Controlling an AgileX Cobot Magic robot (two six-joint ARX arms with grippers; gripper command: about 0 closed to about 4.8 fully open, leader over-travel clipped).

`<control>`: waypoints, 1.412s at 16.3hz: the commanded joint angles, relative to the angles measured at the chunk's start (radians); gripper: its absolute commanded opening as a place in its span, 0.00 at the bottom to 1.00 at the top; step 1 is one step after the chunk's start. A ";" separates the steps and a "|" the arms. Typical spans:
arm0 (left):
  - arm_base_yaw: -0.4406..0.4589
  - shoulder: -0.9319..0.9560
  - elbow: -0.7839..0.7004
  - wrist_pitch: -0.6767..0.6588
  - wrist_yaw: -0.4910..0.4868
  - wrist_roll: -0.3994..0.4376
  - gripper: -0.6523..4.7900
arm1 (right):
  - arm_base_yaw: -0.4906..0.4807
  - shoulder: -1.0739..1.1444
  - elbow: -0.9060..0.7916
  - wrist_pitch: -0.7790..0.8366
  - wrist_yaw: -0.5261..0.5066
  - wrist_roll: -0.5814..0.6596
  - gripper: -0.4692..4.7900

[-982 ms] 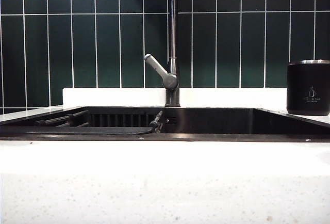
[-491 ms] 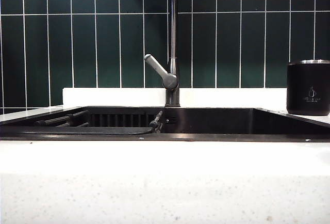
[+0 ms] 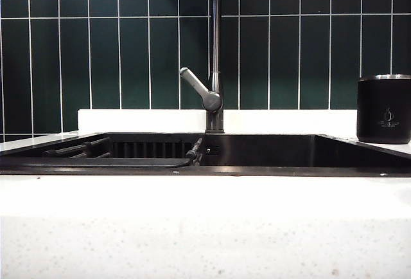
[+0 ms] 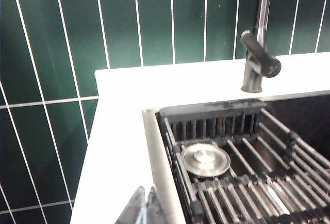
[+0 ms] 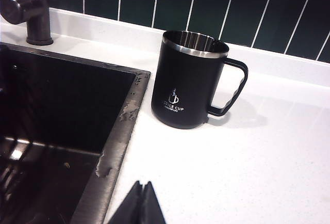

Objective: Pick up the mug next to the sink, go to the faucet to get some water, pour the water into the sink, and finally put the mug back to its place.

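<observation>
Standing upright on the white speckled table (image 5: 268, 146), the mug (image 5: 188, 82) is found just beside the right edge of the sink (image 5: 62, 110), its handle turned away from the basin and its pale logo facing the right wrist camera. In the exterior view the mug (image 3: 384, 109) is seen at the far right, well apart from the faucet (image 3: 215, 54), which rises behind the middle of the sink (image 3: 270, 150) with its grey lever (image 3: 194, 83) angled up to the left. No water is seen running.

The right gripper (image 5: 140, 203) is held above the table near the sink's right edge, short of the mug and not touching it; its jaws are pressed together and hold nothing. The left gripper (image 4: 144, 208) is placed over the table at the sink's left edge, its jaws likewise closed and empty, though only the blurred tips are visible. Inside the sink a dark ribbed rack (image 4: 258, 182) is laid, and a round silver drain cover (image 4: 205, 158) appears to sit on top of its bars.
</observation>
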 commanded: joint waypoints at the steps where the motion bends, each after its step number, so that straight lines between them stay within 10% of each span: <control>1: -0.001 0.000 0.003 0.009 0.005 -0.003 0.11 | 0.000 -0.003 -0.005 0.011 0.002 0.004 0.07; 10: -0.001 0.000 0.003 0.009 0.005 -0.003 0.11 | -0.066 -0.003 -0.005 0.058 -0.003 0.005 0.07; 17: -0.001 0.000 0.003 0.009 0.005 -0.003 0.11 | -0.222 -0.003 -0.006 0.121 -0.306 0.116 0.07; 23: -0.001 0.000 0.003 0.009 0.005 -0.003 0.11 | -0.362 -0.003 -0.006 0.119 -0.336 0.201 0.07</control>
